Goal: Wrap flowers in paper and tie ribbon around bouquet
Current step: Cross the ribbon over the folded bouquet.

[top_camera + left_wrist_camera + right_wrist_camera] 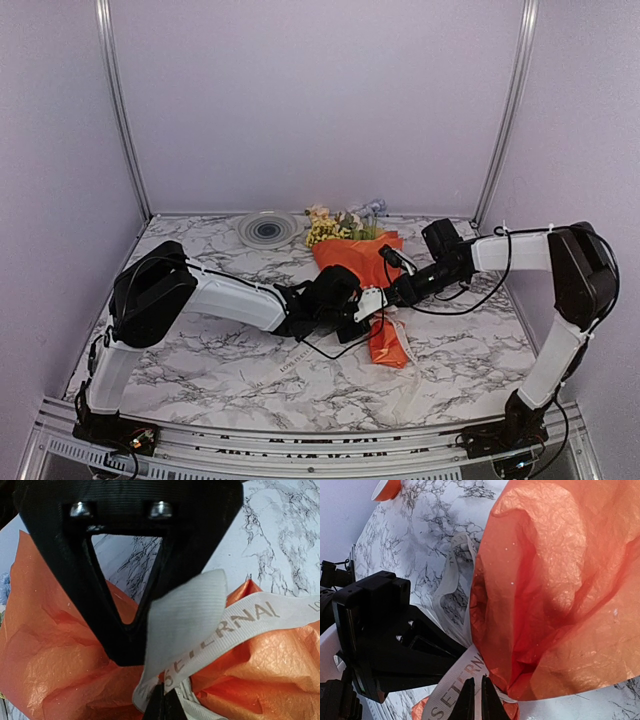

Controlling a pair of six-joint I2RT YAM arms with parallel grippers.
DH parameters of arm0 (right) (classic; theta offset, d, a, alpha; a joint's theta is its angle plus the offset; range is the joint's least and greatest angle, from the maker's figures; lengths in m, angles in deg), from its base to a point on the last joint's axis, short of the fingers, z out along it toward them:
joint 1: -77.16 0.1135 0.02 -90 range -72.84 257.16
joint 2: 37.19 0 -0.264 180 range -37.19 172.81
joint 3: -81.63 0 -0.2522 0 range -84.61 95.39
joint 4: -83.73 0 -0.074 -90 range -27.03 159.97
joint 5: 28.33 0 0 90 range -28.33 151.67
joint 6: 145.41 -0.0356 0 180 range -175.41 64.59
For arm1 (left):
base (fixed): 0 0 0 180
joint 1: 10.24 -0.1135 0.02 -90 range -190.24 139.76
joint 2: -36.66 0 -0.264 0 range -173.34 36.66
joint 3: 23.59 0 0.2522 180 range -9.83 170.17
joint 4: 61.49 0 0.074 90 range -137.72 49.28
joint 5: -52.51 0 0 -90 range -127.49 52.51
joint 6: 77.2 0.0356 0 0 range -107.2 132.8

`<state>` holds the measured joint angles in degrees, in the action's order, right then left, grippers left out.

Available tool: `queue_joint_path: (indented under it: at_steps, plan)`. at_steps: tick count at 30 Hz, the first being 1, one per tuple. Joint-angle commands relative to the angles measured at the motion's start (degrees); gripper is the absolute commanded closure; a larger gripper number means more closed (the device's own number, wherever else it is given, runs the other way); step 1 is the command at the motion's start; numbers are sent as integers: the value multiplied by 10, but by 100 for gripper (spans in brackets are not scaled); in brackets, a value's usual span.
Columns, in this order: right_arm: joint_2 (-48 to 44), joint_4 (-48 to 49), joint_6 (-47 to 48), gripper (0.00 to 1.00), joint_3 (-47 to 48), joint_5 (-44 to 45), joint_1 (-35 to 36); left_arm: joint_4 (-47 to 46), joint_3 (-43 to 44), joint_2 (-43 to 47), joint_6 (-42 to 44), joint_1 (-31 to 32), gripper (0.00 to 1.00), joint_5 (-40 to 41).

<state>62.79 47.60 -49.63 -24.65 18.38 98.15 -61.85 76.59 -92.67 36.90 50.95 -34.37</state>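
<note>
Against the orange paper (560,580) of the bouquet (355,252) lying on the table (200,360): left gripper (131,656) jaws fully closed, pinching the ribbon (240,622) end. Just beside them, right gripper (476,700) jaws nearly closed on the same ribbon.

The left claw (127,652), closed tight, pinches the lettered cream ribbon (240,625) that runs across crinkled orange paper (65,680) on the marble counter (280,540).

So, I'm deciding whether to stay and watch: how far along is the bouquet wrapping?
Done: the crinkly orange paper is wrapped round the small yellow-and-pink flowers. In hand: the cream-white lettered ribbon crosses the wrap, the left gripper shut on one part and the right gripper pinching another. Left: no finished bow shows, so tying remains.
</note>
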Motion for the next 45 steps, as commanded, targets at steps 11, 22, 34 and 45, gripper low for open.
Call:
queue_joint_path:
  at_steps: [11, 22, 34, 45]
  plan:
    - [-7, -16, 0, 87, -20, -12, 14, 12, 24, -22, -32, -11, 100, -36]
    - [12, -8, -6, 83, -16, -10, 39, 11, 25, -23, -57, -14, 100, -48]
    - [-24, -16, -8, 82, -16, 72, 48, -11, 7, -10, -95, -31, 100, -99]
    - [-16, -29, 3, 73, -8, 68, 64, -53, -5, -7, -145, -44, 100, -144]
